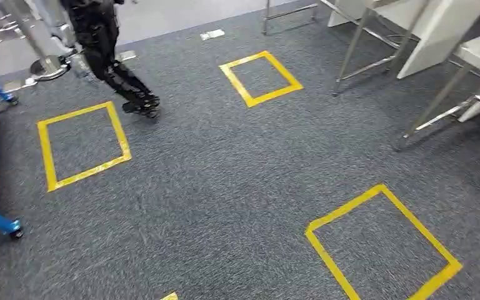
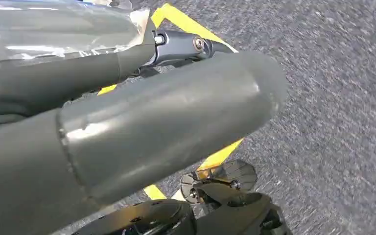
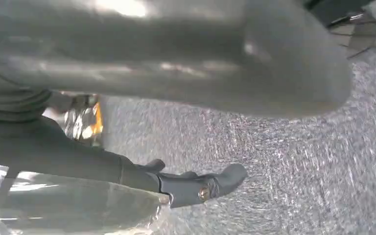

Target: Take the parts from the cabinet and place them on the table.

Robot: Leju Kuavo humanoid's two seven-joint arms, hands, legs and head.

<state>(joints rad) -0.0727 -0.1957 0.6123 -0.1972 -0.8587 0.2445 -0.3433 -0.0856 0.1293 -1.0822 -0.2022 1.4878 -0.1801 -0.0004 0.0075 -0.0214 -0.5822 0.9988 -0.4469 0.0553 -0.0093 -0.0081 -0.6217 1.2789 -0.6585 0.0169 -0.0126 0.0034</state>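
Moving over the carpet: my left hand and right hand are both empty, table legs ahead, nothing placed yet.

Your left hand seen close from left wrist camera: thick grey thumb stretched out long, darker finger lying straight beside it, clear plastic wrapped round the hand itself. Hand grips nothing.

Your right hand from right wrist camera: thick thumb extended, dark finger straight, lying against the hand's own clear wrap. Hand holds nothing, finger tip pointing out past wrap edge.
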